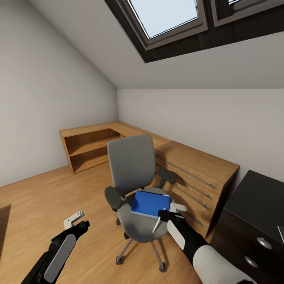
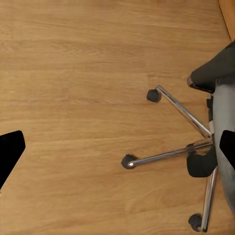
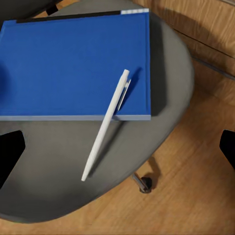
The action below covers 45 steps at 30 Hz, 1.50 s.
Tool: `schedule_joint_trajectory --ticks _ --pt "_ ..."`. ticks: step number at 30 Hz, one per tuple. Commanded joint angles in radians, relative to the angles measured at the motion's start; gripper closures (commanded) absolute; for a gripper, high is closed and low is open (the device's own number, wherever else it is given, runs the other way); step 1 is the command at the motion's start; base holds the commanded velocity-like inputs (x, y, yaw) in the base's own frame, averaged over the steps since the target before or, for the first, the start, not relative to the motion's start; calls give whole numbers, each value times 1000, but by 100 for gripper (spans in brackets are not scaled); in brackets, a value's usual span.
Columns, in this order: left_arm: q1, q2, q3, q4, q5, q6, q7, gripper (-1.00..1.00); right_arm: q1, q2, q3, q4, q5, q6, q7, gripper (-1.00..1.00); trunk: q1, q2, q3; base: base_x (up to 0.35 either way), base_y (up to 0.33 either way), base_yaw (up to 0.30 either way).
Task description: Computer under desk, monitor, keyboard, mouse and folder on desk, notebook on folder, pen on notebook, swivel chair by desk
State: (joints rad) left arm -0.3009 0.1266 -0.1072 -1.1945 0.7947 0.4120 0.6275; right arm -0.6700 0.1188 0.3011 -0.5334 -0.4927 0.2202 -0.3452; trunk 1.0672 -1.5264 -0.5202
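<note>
A sloped-ceiling room with a wooden plank floor (image 1: 39, 205) held one grey upholstered swivel chair (image 1: 132, 165). On its seat lay one flat bright blue folder (image 3: 73, 63), one thin white pen (image 3: 105, 125) propped across its edge. The right tool (image 1: 173, 211) hovered open above them; the left tool (image 1: 77, 221) hung open over the floor.

we see open wood floor (image 1: 47, 201) left of the swivel chair (image 1: 132, 173). its black armrests (image 1: 113, 198) fence the seat's sides, and the wooden drawer chest (image 1: 197, 177) stands close on the right.
</note>
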Motion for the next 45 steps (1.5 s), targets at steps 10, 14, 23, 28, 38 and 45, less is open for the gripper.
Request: schedule_joint_trajectory --ticks 10,14,23,28,38,45 --pt "-3 -1 -2 -3 3 0 9 -100 -2 -5 3 -1 -47 14 -10 -100 0 -1 -1 161 217 0" --pt "-3 -1 -3 -3 3 -1 10 -100 -2 -5 3 1 -54 14 -12 -100 0 -1 -1 222 268 0" --pt "-3 -1 -2 -3 5 -1 11 -100 -2 -2 -14 39 -74 9 -38 -100 0 -1 -1 125 144 0" --pt "-3 -1 -4 -6 3 -2 11 -100 -2 0 -48 83 -107 5 -61 -100 0 -1 -1 13 15 0" --pt "-3 -2 -5 -7 3 -2 10 -100 -2 1 -73 99 -143 -38 -81 -100 0 -1 -1 17 2 0" --pt "-2 -2 -5 -7 3 -2 11 -100 -2 0 -76 101 -149 -75 -140 -100 0 -1 -1 201 0 0"
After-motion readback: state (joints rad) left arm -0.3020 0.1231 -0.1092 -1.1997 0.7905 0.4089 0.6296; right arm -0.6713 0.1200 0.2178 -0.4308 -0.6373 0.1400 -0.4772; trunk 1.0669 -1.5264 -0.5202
